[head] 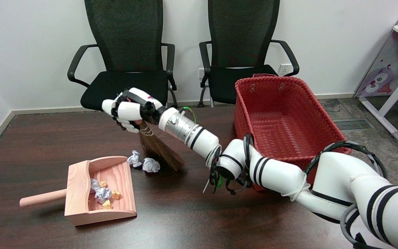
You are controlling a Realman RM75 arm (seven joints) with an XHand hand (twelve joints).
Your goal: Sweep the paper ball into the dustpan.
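The right robot hand (128, 110) was closed around the handle of a small broom (159, 152), with its arm stretched across the tabletop (199, 214) from the lower right. The bristles pointed down to the right, just beside two paper balls (150, 165). These lay near the far right corner of the wooden dustpan (78, 186).
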